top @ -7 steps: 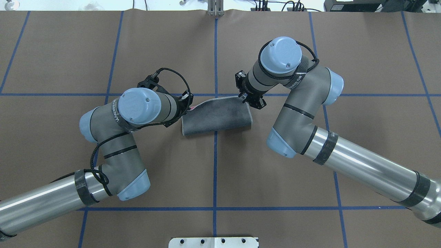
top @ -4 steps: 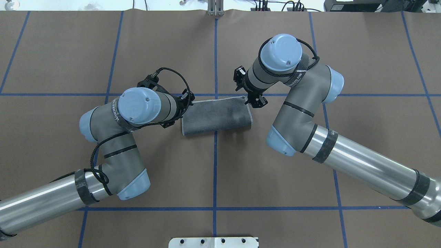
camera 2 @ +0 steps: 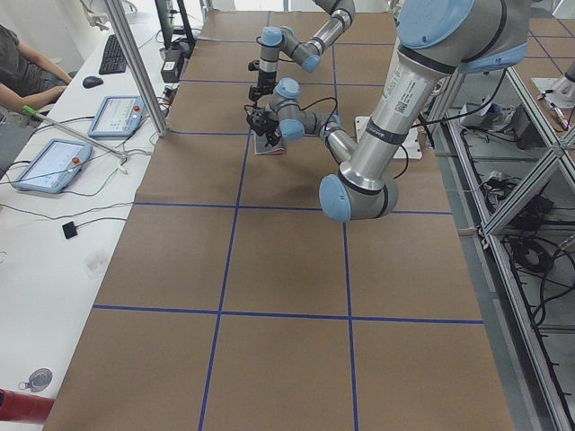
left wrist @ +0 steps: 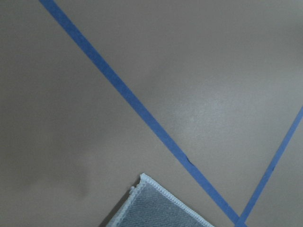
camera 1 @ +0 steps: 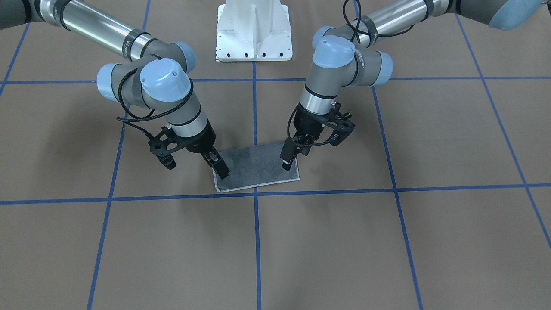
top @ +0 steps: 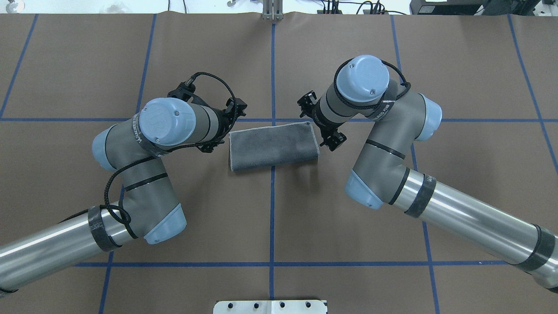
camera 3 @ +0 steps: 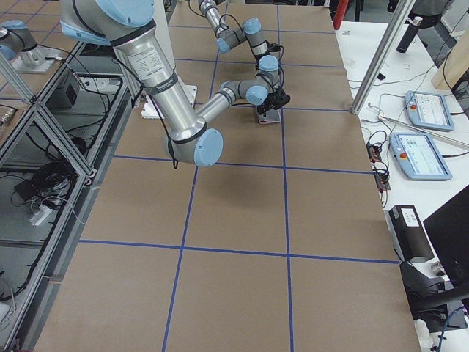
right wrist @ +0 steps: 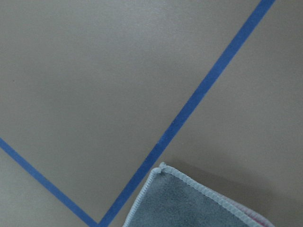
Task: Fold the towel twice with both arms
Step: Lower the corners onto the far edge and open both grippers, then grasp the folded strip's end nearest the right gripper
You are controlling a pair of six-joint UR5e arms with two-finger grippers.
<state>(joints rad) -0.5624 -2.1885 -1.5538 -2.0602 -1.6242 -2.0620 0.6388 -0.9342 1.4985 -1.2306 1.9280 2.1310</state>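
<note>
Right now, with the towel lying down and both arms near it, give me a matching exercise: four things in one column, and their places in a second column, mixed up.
Things
1. towel
2. left gripper
3. right gripper
4. white base

Places
A. front-facing view, over the towel's right-hand end
B. top middle of the front-facing view
C. lying flat, grey face up, across a blue tape line
D. front-facing view, over the towel's left-hand end

Pairs: 1-C, 2-A, 3-D, 4-B
</note>
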